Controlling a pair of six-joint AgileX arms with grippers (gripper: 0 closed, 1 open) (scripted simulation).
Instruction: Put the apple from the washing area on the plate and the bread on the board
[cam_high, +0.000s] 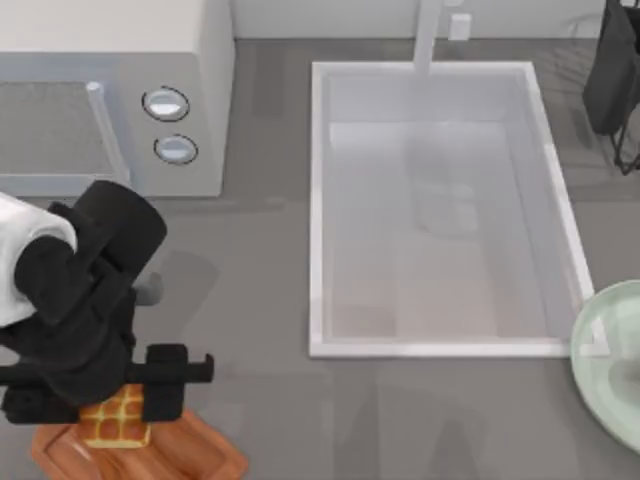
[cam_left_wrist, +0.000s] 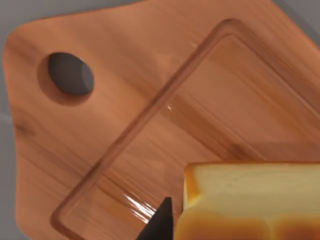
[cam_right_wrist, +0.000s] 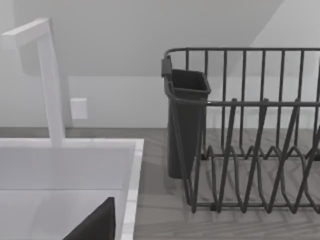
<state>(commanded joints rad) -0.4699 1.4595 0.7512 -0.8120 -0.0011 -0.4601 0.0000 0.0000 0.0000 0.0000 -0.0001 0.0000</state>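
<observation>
Our left pincer (cam_high: 125, 405) hangs over the near left corner of the desk (cam_high: 260, 300), directly above the bread (cam_high: 115, 418) and the board (cam_high: 190, 455). We see the golden loaf between its dark fingers, so it looks closed on the bread. The left wrist view shows the bread's pale side and browned top (cam_left_wrist: 250, 200) over the grooved wooden face of the board (cam_left_wrist: 150, 100), with one dark fingertip (cam_left_wrist: 159, 225) beside the loaf; whether the bread touches the wood we cannot tell. The board's handle hole (cam_left_wrist: 70, 74) lies away from the loaf.

The washing area (cam_high: 320, 200), with its faucet (cam_high: 428, 35), sits mid-desk. The plate (cam_high: 600, 350) lies at the right edge, just beside the basin's near right corner. Our right arm is parked at the far right, near a dish rack (cam_right_wrist: 250, 150); we cannot tell how its pincer stands. A microwave (cam_high: 110, 90) stands far left.
</observation>
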